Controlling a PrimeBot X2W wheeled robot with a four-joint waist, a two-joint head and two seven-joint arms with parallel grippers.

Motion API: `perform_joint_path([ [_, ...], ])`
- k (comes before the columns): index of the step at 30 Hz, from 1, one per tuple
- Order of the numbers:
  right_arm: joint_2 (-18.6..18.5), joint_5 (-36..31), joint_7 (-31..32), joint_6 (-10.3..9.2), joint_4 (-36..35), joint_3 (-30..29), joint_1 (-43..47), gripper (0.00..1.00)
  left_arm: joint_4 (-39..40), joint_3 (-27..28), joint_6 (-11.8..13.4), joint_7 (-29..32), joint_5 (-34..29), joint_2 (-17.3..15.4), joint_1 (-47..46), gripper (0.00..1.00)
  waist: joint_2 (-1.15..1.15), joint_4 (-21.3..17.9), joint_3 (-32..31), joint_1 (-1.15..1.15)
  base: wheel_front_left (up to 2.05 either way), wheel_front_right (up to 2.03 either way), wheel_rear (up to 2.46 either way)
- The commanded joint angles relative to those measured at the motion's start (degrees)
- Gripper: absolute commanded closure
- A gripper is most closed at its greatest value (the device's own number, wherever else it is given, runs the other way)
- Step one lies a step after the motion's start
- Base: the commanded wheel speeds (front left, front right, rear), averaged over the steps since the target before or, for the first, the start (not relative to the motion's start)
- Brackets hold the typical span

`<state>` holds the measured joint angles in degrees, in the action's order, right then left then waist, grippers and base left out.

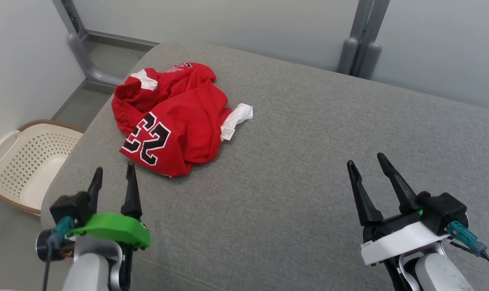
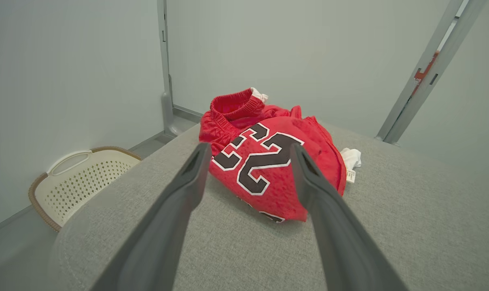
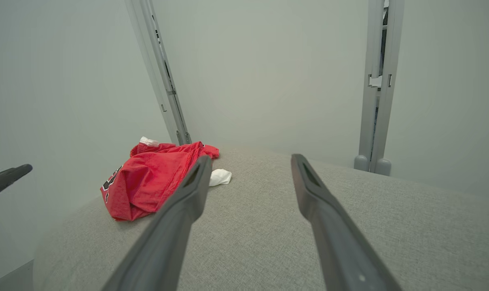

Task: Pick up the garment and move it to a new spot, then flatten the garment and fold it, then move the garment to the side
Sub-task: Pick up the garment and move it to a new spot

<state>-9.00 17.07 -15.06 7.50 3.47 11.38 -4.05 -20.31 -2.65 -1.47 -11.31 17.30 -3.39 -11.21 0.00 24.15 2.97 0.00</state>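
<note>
Nearest the head camera, at 7 o'clock, my left gripper, two long dark fingers under a green cover, has its jaws spread wide and holds nothing. At 5 o'clock, my right gripper, on a white mount, is equally spread and empty. Both hover over the grey woven upholstered surface.

At 11 o'clock on that surface lies the crumpled red mesh sports garment, just beyond my left fingertips and well apart from my right. My left wrist view frames it between my fingers.

Judged handling: light, limp and soft, so it should drape and bunch when lifted. The raised ribbed edge at its far side, or the near hem, looks the best hold.

Writing: large black numerals with white outlines, seemingly "23", upside down to my head camera. The lettering at the far edge is illegible. A white label at 3 o'clock of the heap carries print too small to read.
</note>
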Motion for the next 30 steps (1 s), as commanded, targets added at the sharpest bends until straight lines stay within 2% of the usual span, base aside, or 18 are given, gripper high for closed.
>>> perform_joint_path([
  [1, -0.37, 0.33, -0.16, -0.02, 0.0, 0.2, -0.95, 0.0, -0.43, 0.43, -0.52, 2.56, 0.82, -1.29, -2.61, 0.0, 0.0, -1.73, 0.75, 0.0, 0.0, 0.0, 0.0],
  [10, -0.34, -0.19, -0.16, -0.03, -0.22, 1.79, -2.97, 0.0, -4.67, 3.16, -2.44, 20.15, 6.45, -7.68, -15.39, 0.0, 0.0, -8.71, 3.75, 0.0, 0.0, 0.0, 0.0],
  [17, -0.65, -0.08, -0.16, -0.03, -0.05, 2.84, -5.91, 0.0, -12.81, 4.11, -4.23, 34.52, 11.73, -12.3, -22.77, 0.0, 0.0, -15.73, 7.43, 0.0, 0.0, 0.0, 0.0],
  [26, 0.1, 0.56, -0.15, -0.03, 0.94, 3.55, -8.16, 0.0, -25.54, 4.55, -3.33, 45.62, 13.22, -17.72, -28.7, 0.0, 0.0, -23.17, 9.83, 0.0, 0.0, 0.0, 0.0],
  [30, 0.31, 0.9, -0.16, -0.03, 1.29, 3.05, -7.88, 0.0, -29.71, 3.91, -3.14, 48.47, 13.11, -18.85, -28.68, 0.0, 0.0, -25.05, 9.52, 0.0, 0.0, 0.0, 0.0],
])
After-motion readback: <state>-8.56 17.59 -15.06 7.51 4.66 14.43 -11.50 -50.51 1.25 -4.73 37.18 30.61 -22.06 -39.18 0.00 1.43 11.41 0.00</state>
